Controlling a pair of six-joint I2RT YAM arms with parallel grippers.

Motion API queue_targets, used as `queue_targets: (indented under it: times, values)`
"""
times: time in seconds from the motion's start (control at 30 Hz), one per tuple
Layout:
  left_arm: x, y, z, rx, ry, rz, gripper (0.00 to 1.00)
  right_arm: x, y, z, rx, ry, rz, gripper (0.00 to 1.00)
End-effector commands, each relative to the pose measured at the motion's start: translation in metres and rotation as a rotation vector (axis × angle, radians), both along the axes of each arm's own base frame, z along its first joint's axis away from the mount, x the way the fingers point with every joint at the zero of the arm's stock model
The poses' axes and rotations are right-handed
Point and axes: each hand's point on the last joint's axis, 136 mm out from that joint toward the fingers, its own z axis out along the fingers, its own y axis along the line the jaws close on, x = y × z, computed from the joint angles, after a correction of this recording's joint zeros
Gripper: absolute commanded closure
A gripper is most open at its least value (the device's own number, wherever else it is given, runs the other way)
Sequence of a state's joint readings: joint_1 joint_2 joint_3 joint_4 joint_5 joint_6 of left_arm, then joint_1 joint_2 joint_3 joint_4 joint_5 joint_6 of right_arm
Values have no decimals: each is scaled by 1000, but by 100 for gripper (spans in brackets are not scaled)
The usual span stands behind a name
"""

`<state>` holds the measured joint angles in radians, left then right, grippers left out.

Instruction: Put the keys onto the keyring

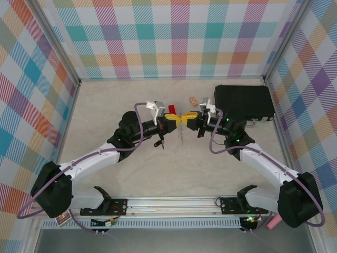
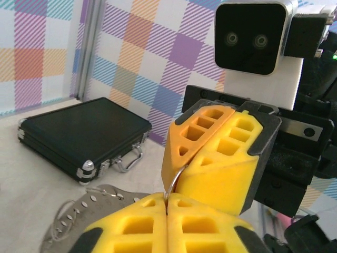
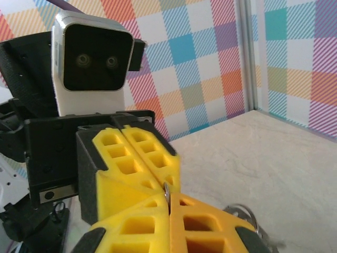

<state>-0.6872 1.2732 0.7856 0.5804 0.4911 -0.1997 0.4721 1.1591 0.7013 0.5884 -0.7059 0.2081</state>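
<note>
Left end effector (image 1: 178, 120): yellow fingers (image 2: 137, 226) pressed fully together, pinching a thin wire loop (image 2: 177, 176) at the edge of the keyring (image 2: 79, 211). It is raised above the desk (image 1: 174, 174), to the left of the black case (image 1: 243, 103).

Right end effector (image 1: 188, 117): fingers likewise closed tight, tip to tip with the left one and gripping the same wire loop from the case side. It sits between the left end effector and the case, just beside the case's left end.

Keyring: flat grey band with small holes and wire loops, hanging under the two meeting tips. In the top view it shows as a thin grey streak left of the case.

Key (image 1: 160, 142): small dark item below the left wrist, well left of the case. It lies on the desk.

Black case: closed, with metal corners and a handle, flat on the desk. Its contents are hidden.

Red block (image 1: 171, 109): left of the case, just behind the left end effector.

Tan block (image 1: 194, 100): near the case's left end.
</note>
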Motion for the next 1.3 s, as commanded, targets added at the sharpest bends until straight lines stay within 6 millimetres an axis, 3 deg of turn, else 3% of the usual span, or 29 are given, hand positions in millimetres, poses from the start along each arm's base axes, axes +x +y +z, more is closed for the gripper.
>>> queue_targets:
  times: [0.0,0.27,0.33,0.43,0.63,0.67,0.73,0.9,1.07,1.27]
  values:
    - [-4,-4,21,-18,-56,2,100,-13,6,6,-1,-42,40,93]
    - [-6,-5,22,-18,-62,-7,100,-15,6,4,-14,-42,37,82]
    - [-7,-6,22,-20,-62,-9,100,-15,5,5,-15,-42,37,84]
    - [-7,-6,23,-22,-63,-9,100,-14,5,4,-18,-36,33,97]
    - [-7,-4,24,-21,-71,-3,100,-13,3,1,-26,-39,15,100]
    - [-8,-3,25,-25,-73,-3,99,-13,3,1,-22,-43,9,100]
    - [-9,-1,27,-28,-78,5,85,-12,1,2,-15,-49,-7,100]
    - [-5,23,36,-43,-100,108,74,-12,-1,6,-6,-88,-22,100]
    - [-2,55,46,-75,-122,214,72,-12,-2,9,3,-98,-28,100]
    - [-4,60,41,-69,-102,204,72,-10,0,9,4,-91,-20,100]
